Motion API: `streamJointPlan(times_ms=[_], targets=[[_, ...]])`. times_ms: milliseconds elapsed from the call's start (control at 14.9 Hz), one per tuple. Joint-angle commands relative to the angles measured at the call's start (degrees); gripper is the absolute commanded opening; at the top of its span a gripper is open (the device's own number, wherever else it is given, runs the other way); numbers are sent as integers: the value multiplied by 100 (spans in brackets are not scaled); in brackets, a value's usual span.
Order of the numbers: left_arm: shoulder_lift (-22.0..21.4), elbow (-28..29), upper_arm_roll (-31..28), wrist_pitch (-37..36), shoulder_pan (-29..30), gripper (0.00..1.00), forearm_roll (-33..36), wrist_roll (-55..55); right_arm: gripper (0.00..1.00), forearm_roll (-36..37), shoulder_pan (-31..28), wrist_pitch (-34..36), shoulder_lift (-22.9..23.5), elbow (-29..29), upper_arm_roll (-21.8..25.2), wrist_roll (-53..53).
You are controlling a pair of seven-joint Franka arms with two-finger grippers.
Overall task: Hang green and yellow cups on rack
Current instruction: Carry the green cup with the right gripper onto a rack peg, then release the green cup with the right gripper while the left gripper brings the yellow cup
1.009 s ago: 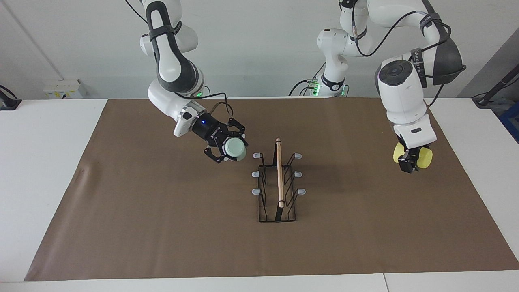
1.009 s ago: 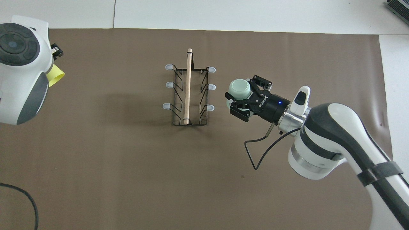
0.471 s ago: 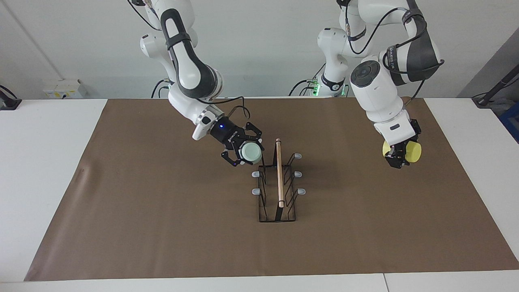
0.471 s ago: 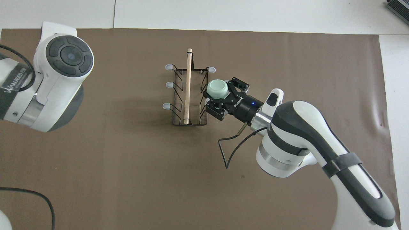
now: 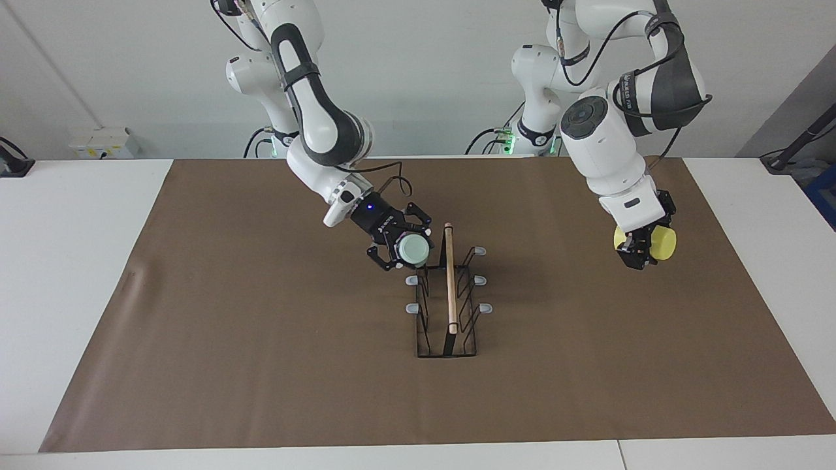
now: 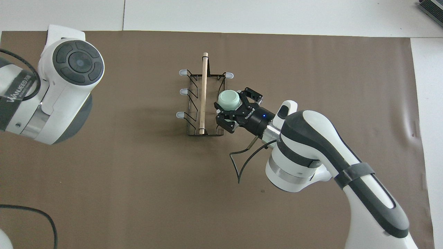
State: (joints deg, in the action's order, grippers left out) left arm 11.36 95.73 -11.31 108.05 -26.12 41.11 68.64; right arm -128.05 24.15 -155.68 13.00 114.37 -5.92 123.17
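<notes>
The black wire rack (image 5: 449,339) (image 6: 193,103) with its wooden rod (image 5: 450,281) (image 6: 203,93) stands mid-table. My right gripper (image 5: 408,253) (image 6: 231,105) is shut on the pale green cup (image 5: 414,250) (image 6: 229,98), held on its side against the rack's side toward the right arm's end. From above, the cup covers the middle prong there; whether it sits on it I cannot tell. My left gripper (image 5: 639,251) is shut on the yellow cup (image 5: 659,243), held above the mat toward the left arm's end. In the overhead view the left arm hides that cup.
A brown paper mat (image 5: 261,365) (image 6: 138,193) covers most of the white table. Grey-tipped prongs (image 5: 412,308) (image 6: 182,91) stick out from both sides of the rack. A black cable (image 6: 242,162) loops below the right wrist.
The right gripper has carried the green cup sideways up to the rack. The left arm has swung the yellow cup a little toward the rack.
</notes>
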Motion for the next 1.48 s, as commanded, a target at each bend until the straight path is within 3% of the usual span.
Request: streamJointPlan(times_ms=[0, 135, 269, 336, 471, 673, 740, 807, 1211, 1412], targets=[[-187, 218, -38, -38, -77, 0, 143, 114, 0, -1078, 54, 11, 44, 243, -24, 1161], [-187, 218, -38, -29, -77, 0, 143, 114, 0, -1327, -7, 483, 105, 559, -15, 1603], [-196, 244, -38, -21, -77, 0, 143, 114, 0, -1519, -182, 1361, 482, 771, -15, 2138], [-205, 244, -29, -21, -77, 0, 143, 114, 0, -1817, -183, 1487, 640, 771, -15, 2463], [-205, 244, -21, -12, -86, 0, 134, 297, 0, -2344, 62, 1190, 668, 771, -15, 2571], [-205, 236, -12, 6, -165, 0, 134, 861, 0, -2417, 90, 1119, 677, 763, -15, 2572], [-196, 210, -20, -3, -217, 0, 125, 861, 19, -2417, 90, 1110, 677, 754, -15, 2572], [-196, 192, -20, -29, -244, 0, 125, 870, 99, -2409, 81, 1093, 677, 736, -15, 2563], [-143, 95, -29, -12, -552, 0, 160, 1897, 100, -2347, 90, 260, 511, 561, -24, 2510], [-152, 104, -20, 15, -762, 0, 624, 2529, 100, -2338, 98, -347, 212, 578, -24, 2501]])
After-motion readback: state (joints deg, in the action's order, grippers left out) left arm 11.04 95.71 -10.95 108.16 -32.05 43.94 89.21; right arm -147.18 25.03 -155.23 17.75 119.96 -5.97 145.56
